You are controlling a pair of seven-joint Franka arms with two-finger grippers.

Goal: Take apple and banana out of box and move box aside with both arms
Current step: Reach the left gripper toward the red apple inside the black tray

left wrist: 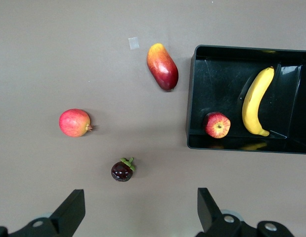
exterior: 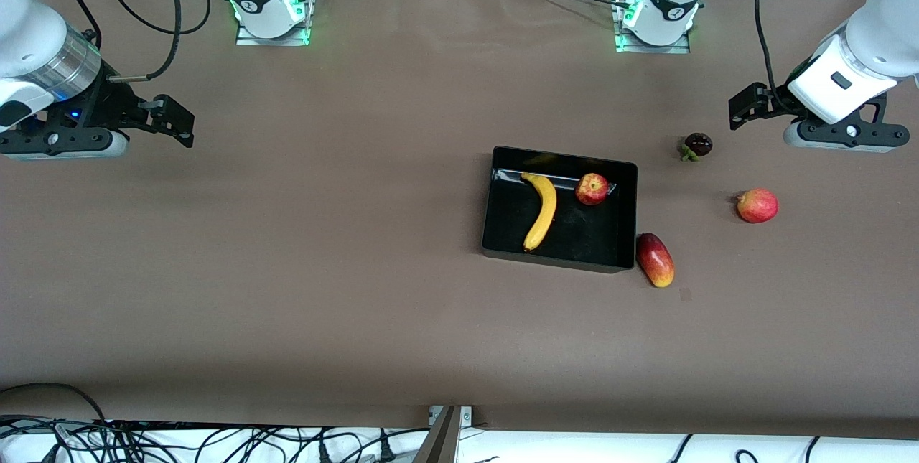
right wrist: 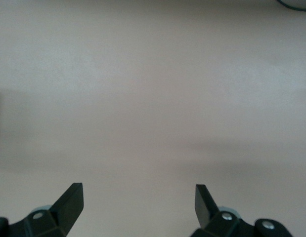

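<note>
No legible text or labels anywhere.

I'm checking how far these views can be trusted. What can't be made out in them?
- Tray: in the left wrist view the picture's edge cuts off one end.
- Right end effector: its own wrist view shows only bare table; no fruit or tray appears there.
- Tray floor beside the banana: glossy reflections obscure it in the front view.

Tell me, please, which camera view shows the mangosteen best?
The left wrist view: the mangosteen lies well below that camera, its dark skin and green stem cap plain to see. The front view shows it only as a small dark fruit toward the left arm's end of the table. The right wrist view shows only bare table.
</note>
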